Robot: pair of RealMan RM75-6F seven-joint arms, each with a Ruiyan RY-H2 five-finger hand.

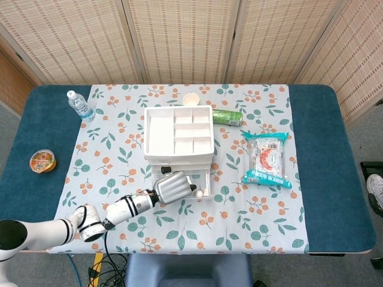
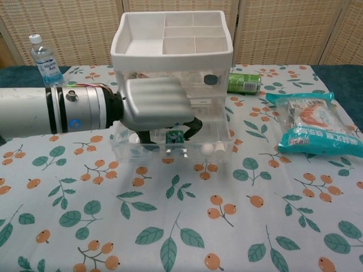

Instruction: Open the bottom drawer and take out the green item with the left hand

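A clear drawer unit with a white compartment tray on top stands mid-table. Its bottom drawer is pulled out toward me. My left hand reaches down into that drawer, also seen from above as my left hand. A small green item lies in the drawer under the palm, between the thumb and the curled fingers; small gaps show on both sides of it. Two white round pieces lie at the drawer's right front. My right hand is in neither view.
A green can lies right of the unit, and a snack bag lies further right. A water bottle stands at the back left, a jelly cup sits near the left edge, and a small white cup is behind the unit.
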